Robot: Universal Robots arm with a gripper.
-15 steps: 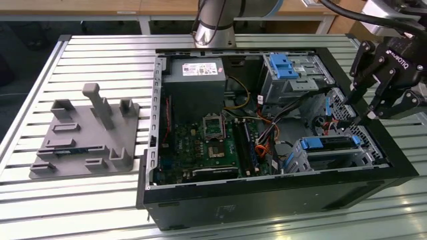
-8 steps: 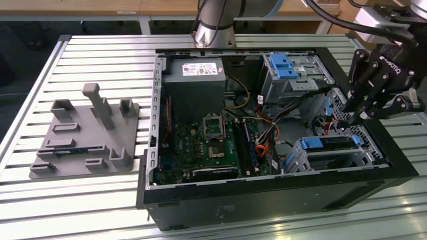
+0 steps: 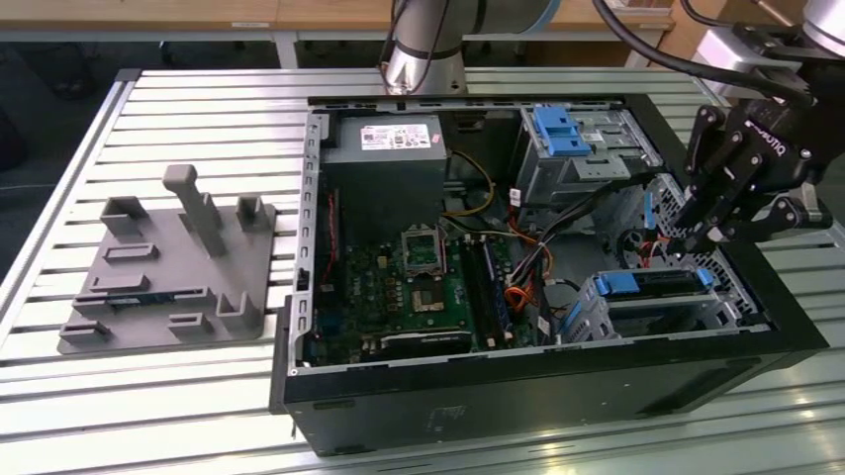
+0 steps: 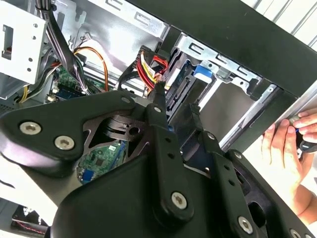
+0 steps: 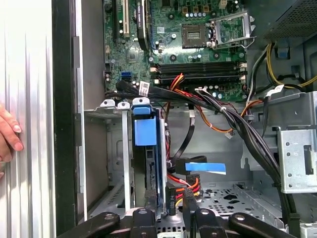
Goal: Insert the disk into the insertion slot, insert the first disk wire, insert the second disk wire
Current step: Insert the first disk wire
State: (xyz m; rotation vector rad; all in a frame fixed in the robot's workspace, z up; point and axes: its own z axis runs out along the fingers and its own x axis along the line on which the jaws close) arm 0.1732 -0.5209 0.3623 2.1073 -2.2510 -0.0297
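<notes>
The disk (image 3: 647, 284) sits inside the insertion slot (image 3: 723, 309), a small silver cage at the case's near corner on the exterior view's right. Its blue carrier handle (image 5: 145, 130) (image 4: 203, 71) faces out of the cage (image 5: 111, 148). My gripper (image 3: 687, 242) hangs inside the case just behind the disk's rear end. Its fingers (image 5: 148, 210) stand a little apart, and nothing is visibly clamped. A black connector with red and yellow wires (image 5: 171, 201) (image 4: 148, 59) lies at the disk's rear, just past my fingertips (image 4: 158, 96). A flat black cable with a blue tag (image 5: 205, 167) hangs loose nearby.
A taller cage with a blue latch (image 3: 568, 134) stands at the case's far right corner. The motherboard (image 3: 410, 287) and cable bundles (image 5: 237, 124) fill the case floor. A person's hand (image 4: 285, 144) (image 5: 7, 131) is over the table beside the case. A grey fixture plate (image 3: 172, 267) lies on the exterior view's left.
</notes>
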